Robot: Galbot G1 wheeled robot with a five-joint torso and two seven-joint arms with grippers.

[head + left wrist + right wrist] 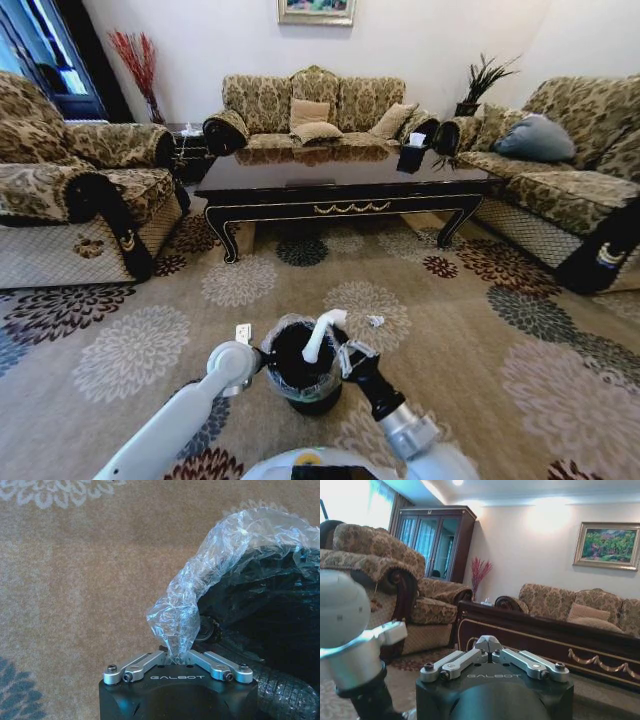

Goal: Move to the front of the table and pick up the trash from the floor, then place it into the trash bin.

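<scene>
The black trash bin [300, 375] stands on the floor [450, 330] right before me, its clear liner bag [225, 555] folded over the rim. My left gripper [256, 358] [176, 656] is at the bin's left rim, shut on a pinched fold of the liner. Above the bin's mouth, on its right side, my right gripper [330, 338] [488, 642] is shut and points toward the table [340, 190] [545, 635]; it holds a white piece of trash between its fingertips. One bit of trash lies on the carpet: a pale scrap [376, 321] beyond the bin.
Sofas ring the carpet: an armchair [70, 200] at left, a couch [560, 190] at right, a sofa [315, 115] behind the table. A black tissue box [413, 152] sits on the tabletop. Open carpet lies between the bin and the table.
</scene>
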